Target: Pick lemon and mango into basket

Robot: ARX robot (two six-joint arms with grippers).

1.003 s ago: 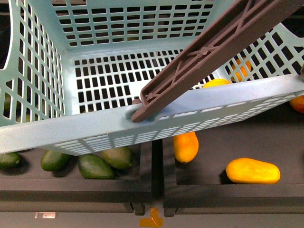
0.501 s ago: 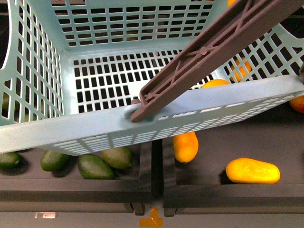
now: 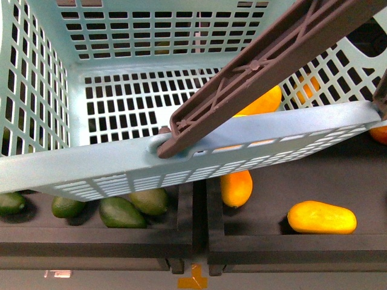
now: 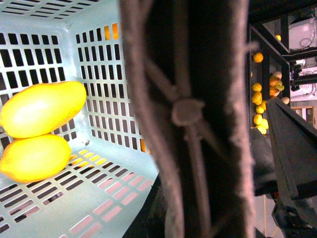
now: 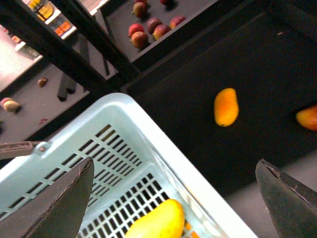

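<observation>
Basket (image 3: 121, 163) hangs tilted, my right gripper (image 5: 176, 162) spread empty, left gripper (image 4: 213, 193) unreadable; I fear the mango (image 4: 42, 108) rolling, swinging it.

Front view: even light, sharp, soft shadows on the tray (image 3: 338, 181). Left wrist view: handle (image 4: 188, 114) a close blur, mango (image 4: 44, 108) glaring. Right wrist view: dim and slightly soft.

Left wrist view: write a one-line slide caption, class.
One yellow fruit lies against a second yellow fruit inside the teal basket, behind its brown handle.
</observation>
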